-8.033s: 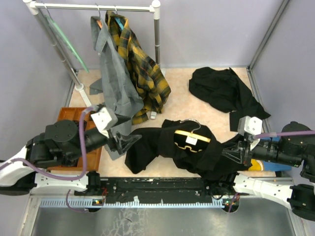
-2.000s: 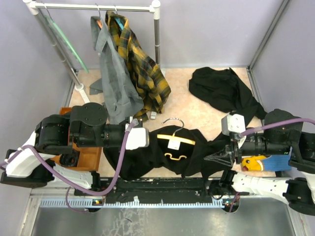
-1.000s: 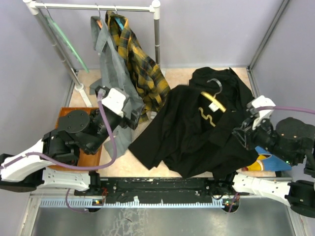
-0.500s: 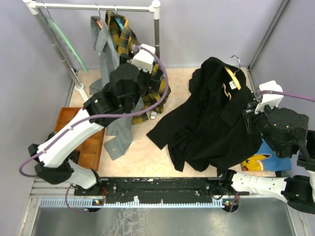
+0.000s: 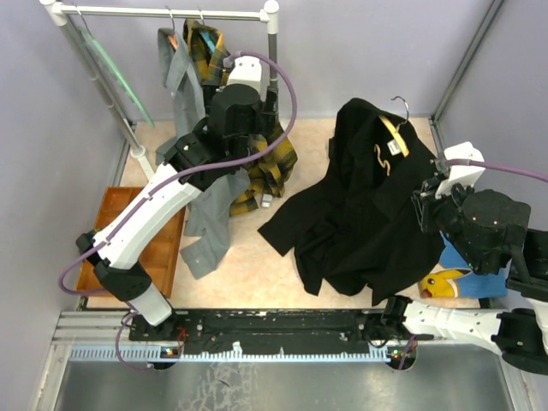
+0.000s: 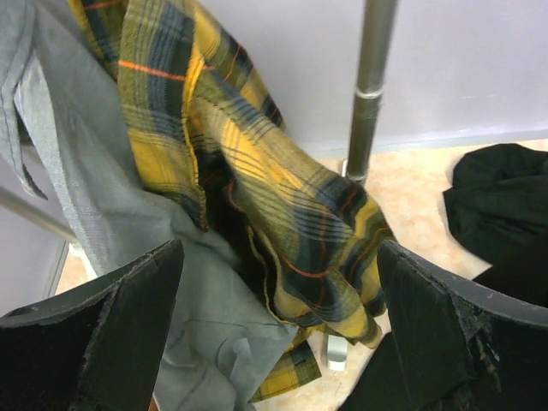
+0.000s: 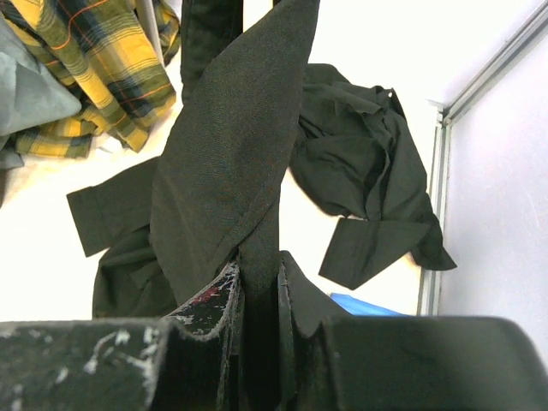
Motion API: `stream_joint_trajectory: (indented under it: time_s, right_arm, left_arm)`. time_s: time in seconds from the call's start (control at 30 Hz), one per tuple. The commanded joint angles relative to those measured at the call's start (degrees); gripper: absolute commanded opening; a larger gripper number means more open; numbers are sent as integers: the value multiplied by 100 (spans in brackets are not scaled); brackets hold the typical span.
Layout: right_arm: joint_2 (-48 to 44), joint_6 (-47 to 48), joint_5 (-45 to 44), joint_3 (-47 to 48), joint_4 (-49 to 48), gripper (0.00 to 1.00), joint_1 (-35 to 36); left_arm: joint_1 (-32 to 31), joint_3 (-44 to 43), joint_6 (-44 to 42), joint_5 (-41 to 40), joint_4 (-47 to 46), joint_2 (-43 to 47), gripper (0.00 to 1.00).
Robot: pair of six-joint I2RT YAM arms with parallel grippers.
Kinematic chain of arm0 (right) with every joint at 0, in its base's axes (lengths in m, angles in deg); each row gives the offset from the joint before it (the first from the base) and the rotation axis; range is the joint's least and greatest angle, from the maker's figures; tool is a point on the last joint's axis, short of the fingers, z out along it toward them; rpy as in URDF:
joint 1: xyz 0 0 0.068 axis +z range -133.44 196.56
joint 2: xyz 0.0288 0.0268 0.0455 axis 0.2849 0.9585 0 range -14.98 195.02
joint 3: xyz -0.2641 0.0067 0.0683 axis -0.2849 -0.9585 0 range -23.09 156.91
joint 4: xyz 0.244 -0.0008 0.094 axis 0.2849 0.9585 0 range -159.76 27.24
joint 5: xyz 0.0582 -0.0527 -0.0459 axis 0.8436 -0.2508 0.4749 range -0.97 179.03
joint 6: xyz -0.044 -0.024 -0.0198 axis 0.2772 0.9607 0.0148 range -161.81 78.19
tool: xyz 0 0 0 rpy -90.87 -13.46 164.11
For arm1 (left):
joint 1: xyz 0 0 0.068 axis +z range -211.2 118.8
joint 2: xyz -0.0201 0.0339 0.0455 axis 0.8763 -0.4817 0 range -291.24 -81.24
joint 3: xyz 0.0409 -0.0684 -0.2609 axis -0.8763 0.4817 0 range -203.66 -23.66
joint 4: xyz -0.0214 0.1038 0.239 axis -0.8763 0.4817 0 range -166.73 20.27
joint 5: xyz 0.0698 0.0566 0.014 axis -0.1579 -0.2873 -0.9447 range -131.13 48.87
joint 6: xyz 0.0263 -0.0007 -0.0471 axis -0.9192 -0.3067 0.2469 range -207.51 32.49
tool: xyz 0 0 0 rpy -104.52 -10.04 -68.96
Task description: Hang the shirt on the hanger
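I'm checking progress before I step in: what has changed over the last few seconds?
The right gripper, clamped on the shirt, has lifted it up and rightward, with the hanger inside its collar. The left gripper, open, left the shirt and swung up to the plaid shirt. The rack stays as it was.

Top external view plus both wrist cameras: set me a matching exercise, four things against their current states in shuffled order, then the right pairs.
Things:
1. black shirt
2. plaid shirt
3. left tool
4. right tool

States:
A. shut on black fabric
B. hangs from the rack rail
C. open, holding nothing
D. has the yellow hanger at its collar

Pairs: 1-D, 2-B, 3-C, 4-A.
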Motion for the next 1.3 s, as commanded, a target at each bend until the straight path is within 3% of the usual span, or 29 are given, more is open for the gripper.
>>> stream_joint_trajectory:
  time_s: [0.0,0.23,0.53,0.67,0.9,1.27]
  right_arm:
    - [49,52,1,-31,-804,0,27]
    - [-29,48,298,-435,-1036,0,27]
    - [26,504,1612,-873,-1367,0,27]
    - [153,562,1567,-1078,-1520,0,27]
    - [433,284,817,-980,-1960,0,29]
    - [1565,662,1073,-244,-3274,0,28]
  left_arm:
    - [307,284,640,308,208,99,99]
    - [715,854,864,781,67,51,97]
    - [1123,1647,503,808,-42,743,65]
    - [1315,1844,183,681,-16,1054,47]
    - [1506,1946,-484,486,-32,1429,46]
    - [1606,2289,-799,785,-29,1683,47]
